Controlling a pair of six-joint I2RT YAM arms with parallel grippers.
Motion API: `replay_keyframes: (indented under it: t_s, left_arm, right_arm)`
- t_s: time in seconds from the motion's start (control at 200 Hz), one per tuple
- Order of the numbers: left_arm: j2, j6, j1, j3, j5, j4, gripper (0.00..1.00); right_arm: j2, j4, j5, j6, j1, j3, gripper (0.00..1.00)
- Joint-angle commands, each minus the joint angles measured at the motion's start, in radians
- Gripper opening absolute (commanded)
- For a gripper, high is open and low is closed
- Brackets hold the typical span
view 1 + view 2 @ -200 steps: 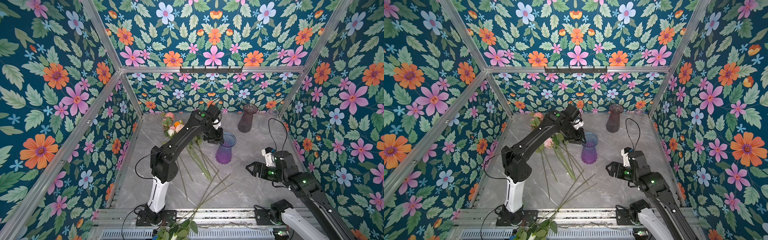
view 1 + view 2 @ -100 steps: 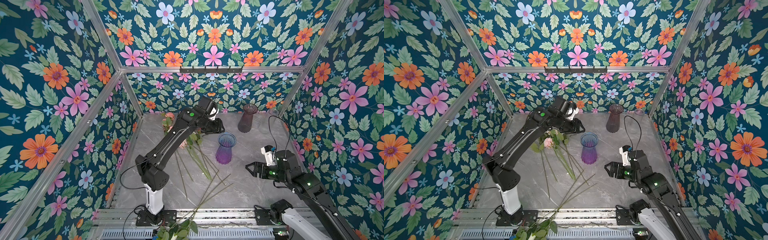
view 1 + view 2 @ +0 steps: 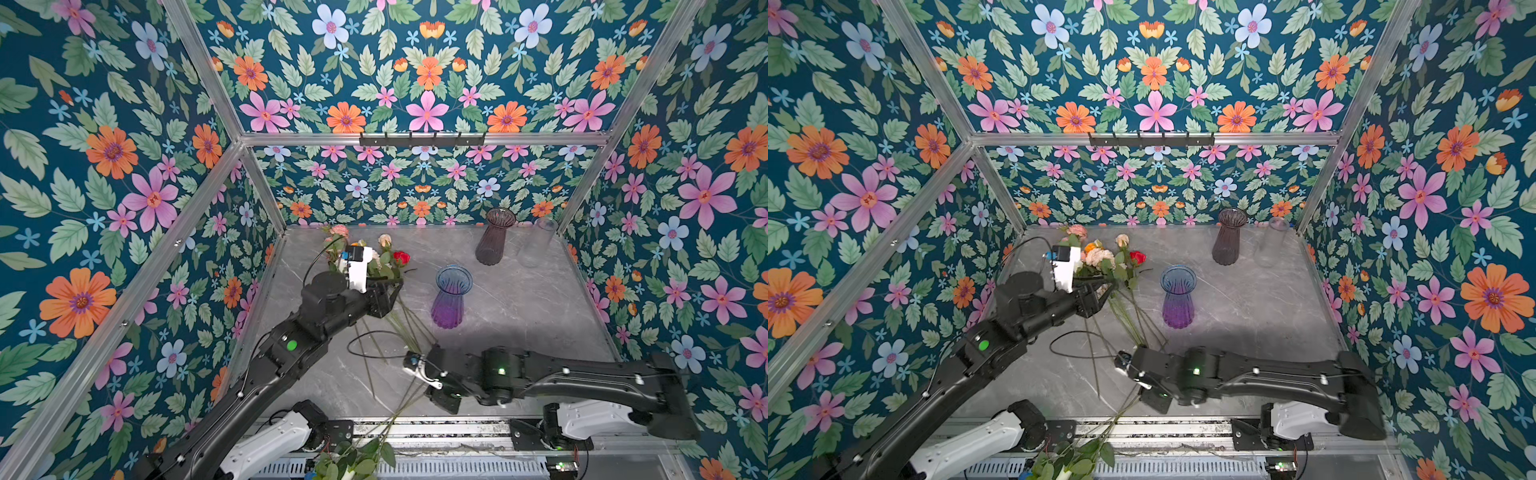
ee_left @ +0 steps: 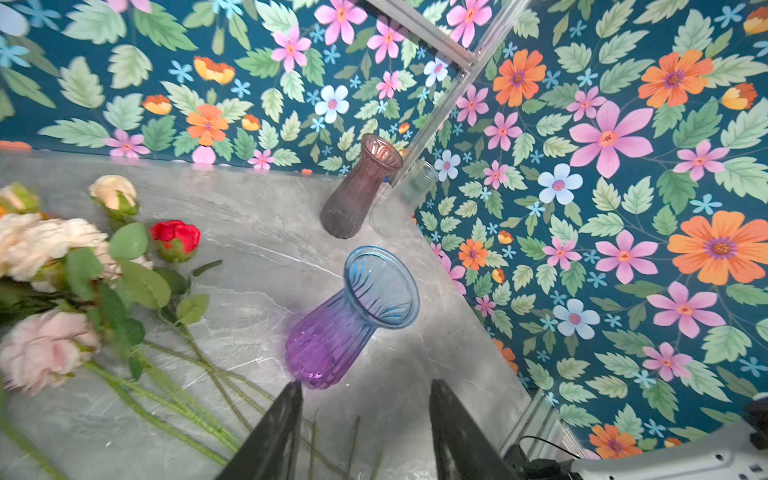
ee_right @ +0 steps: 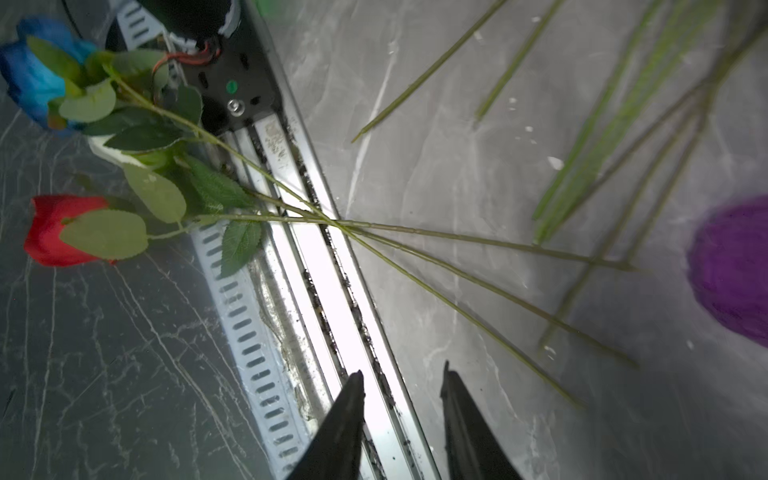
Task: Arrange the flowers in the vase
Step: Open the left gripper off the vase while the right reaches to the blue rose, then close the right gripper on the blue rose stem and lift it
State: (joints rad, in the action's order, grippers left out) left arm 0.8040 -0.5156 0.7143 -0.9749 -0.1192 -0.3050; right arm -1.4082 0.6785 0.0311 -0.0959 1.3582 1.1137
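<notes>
The blue-to-purple ribbed vase (image 3: pixel 451 297) (image 3: pixel 1177 297) (image 4: pixel 353 316) stands upright and empty mid-table. A bunch of flowers (image 3: pixel 384 257) (image 4: pixel 62 257) with pink, cream and red heads lies to its left, stems fanned toward the front. My left gripper (image 3: pixel 390 291) (image 4: pixel 365 399) hangs open over those stems, short of the vase, holding nothing. Three more flowers (image 3: pixel 353 457) (image 5: pixel 137 137) hang over the front rail, blue, red and white heads off the table. My right gripper (image 3: pixel 440 405) (image 5: pixel 401 382) is open and empty above that rail, near their stems.
A dark mauve vase (image 3: pixel 494 237) and a clear glass vase (image 3: pixel 538 241) stand at the back right corner. A black cable loop (image 3: pixel 374 345) hangs over the table between the arms. The metal front rail (image 5: pixel 316 266) edges the table.
My left gripper has drawn back from the vase's rim to above the stems on its left. The right arm has swung left toward the front rail, its jaws narrower than before.
</notes>
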Motion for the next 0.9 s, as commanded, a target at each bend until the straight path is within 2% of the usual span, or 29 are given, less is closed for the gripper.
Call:
replay_keyframes:
  t_s: [0.0,0.04,0.09,0.175,0.305,0.66,0.825,0.895]
  left_arm:
    - [-0.112,0.032,-0.001,0.054,0.139,-0.027,0.51]
    - [-0.158,0.037,-0.001,0.069,0.179,-0.068,0.51]
    - [-0.216,0.046,0.000,0.087,0.227,-0.114,0.51]
    - [-0.301,0.060,0.000,0.118,0.291,-0.179,0.51]
    - [-0.391,0.044,0.001,0.175,0.301,-0.219,0.51]
    - [-0.520,0.057,0.001,0.178,0.367,-0.318,0.53]
    - [-0.524,0.063,0.000,0.162,0.366,-0.325,0.53]
    - [-0.522,0.063,0.000,0.144,0.364,-0.327,0.52]
  right_arm:
    - [-0.124,-0.084,0.208,0.165,0.008,0.066,0.59]
    - [-0.176,-0.091,0.226,0.192,0.012,0.098,0.60]
    - [-0.237,-0.077,0.237,0.226,0.023,0.145,0.57]
    - [-0.367,-0.041,0.205,0.264,0.047,0.227,0.53]
    - [-0.533,0.031,0.226,0.302,0.070,0.363,0.45]
    - [-0.674,0.056,0.242,0.314,0.083,0.446,0.44]
    - [-0.689,0.061,0.225,0.303,0.083,0.462,0.23]
    - [-0.684,0.070,0.200,0.306,0.082,0.463,0.09]
